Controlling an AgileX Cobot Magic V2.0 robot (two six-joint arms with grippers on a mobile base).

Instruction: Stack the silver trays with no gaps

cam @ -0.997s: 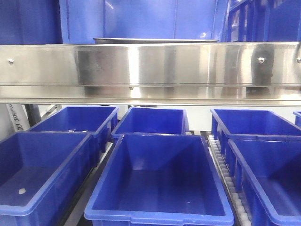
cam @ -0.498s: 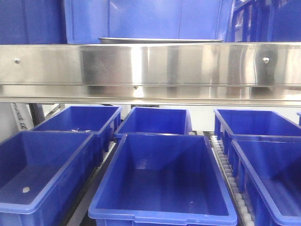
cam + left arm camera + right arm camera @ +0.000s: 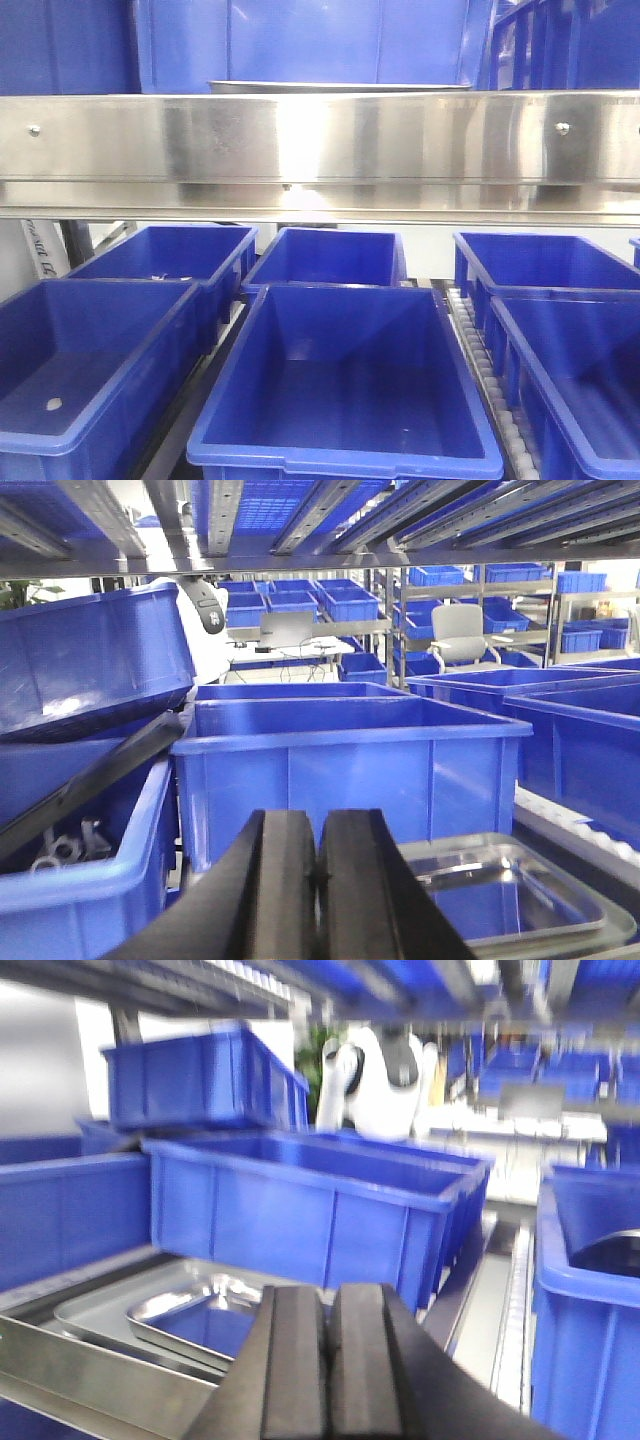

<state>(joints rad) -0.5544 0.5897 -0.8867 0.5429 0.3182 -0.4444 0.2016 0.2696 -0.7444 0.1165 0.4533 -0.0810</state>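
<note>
Bins (image 3: 345,400) of blue plastic fill the lower shelf in the front view, and a long steel rail (image 3: 320,150) runs across above them. At 12 o'clock, just over the rail's top edge, the thin rim of a silver tray (image 3: 340,86) shows in front of another bin. In the left wrist view the left tool (image 3: 319,830) sits at 6 o'clock with its two black fingers pressed together, gripping nothing. A shiny tray (image 3: 520,895) lies flat at 4 o'clock just beside it, and a blue bin (image 3: 350,760) stands straight ahead at 12 o'clock. The right wrist view is blurred, but the right tool (image 3: 331,1300) is likewise closed on nothing. At 9 o'clock from it a small tray (image 3: 195,1325) rests inside a wide grey tray (image 3: 95,1315), both lying near the front wall of a big bin (image 3: 310,1210).
</note>
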